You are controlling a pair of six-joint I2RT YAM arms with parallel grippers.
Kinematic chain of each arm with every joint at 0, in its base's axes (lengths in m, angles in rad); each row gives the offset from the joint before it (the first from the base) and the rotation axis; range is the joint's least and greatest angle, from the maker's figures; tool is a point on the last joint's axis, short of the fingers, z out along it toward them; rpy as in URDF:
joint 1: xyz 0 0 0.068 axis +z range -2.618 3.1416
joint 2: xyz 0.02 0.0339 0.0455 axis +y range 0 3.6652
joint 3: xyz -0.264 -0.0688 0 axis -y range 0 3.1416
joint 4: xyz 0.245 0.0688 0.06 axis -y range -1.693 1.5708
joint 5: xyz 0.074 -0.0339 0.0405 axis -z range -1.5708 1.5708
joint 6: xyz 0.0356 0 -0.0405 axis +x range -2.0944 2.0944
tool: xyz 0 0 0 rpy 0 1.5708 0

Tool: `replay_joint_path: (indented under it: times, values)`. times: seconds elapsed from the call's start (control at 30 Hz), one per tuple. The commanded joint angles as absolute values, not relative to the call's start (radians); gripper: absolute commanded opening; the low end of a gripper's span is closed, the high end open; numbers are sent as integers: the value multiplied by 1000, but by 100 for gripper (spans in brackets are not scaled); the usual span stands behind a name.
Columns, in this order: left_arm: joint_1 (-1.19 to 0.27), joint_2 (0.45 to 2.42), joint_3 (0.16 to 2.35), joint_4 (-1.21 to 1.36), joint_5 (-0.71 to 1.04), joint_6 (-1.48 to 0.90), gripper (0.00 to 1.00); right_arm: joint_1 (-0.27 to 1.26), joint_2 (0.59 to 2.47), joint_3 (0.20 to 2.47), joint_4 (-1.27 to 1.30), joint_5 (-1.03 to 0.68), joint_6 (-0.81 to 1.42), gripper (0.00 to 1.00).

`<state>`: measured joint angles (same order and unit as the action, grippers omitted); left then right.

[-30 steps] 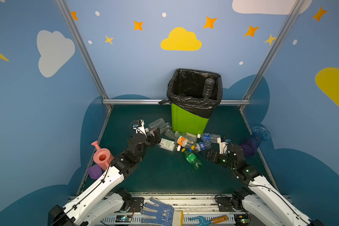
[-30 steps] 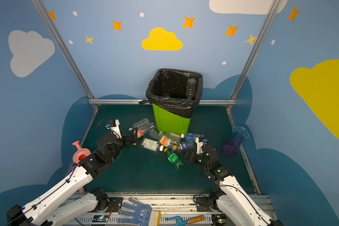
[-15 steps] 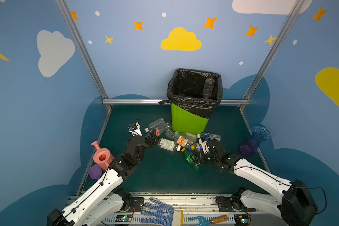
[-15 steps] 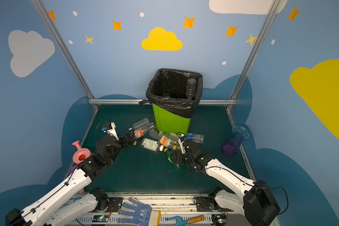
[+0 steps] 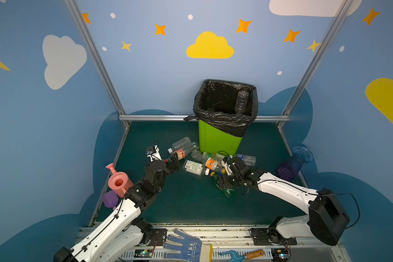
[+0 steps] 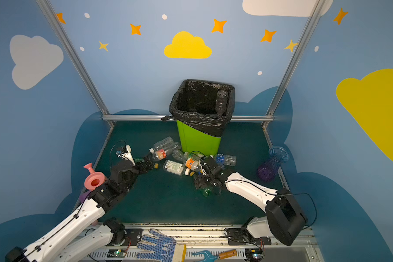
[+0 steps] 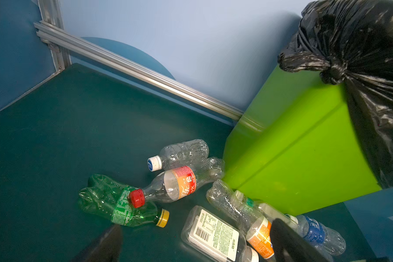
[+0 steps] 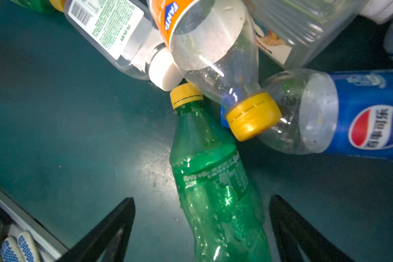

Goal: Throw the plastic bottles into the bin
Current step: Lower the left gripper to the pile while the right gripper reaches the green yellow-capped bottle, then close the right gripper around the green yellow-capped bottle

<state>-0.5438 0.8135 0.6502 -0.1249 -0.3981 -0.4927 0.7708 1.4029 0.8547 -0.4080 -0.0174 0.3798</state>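
Between spread right pincer jaws: green bottle, lying flat, unclamped.

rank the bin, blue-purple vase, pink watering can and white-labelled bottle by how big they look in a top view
1. bin
2 and 3. blue-purple vase and pink watering can: about alike, not ranked
4. white-labelled bottle
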Motion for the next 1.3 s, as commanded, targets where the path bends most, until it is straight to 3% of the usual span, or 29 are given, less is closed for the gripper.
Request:
replay_joint_path:
  times: [0.0, 0.4, 0.63, 0.8, 1.03, 1.27]
  values:
    - [-535, 797, 640, -143, -410, -504, 100, 795, 1453, 916, -496, 32, 351, 90]
    - [-522, 763, 617, -162, -413, -513, 100, 844, 1618, 1055, -635, 85, 343, 80]
    - [-513, 752, 606, -166, -408, -518, 100, 857, 1660, 1084, -672, 75, 337, 60]
    - [-508, 741, 601, -170, -409, -522, 100, 871, 1626, 1065, -699, 46, 357, 53]
    - [-505, 730, 595, -172, -407, -525, 100, 884, 1560, 1006, -779, 15, 383, 54]
    - [-502, 735, 592, -165, -399, -531, 100, 887, 1560, 1027, -849, 49, 382, 63]
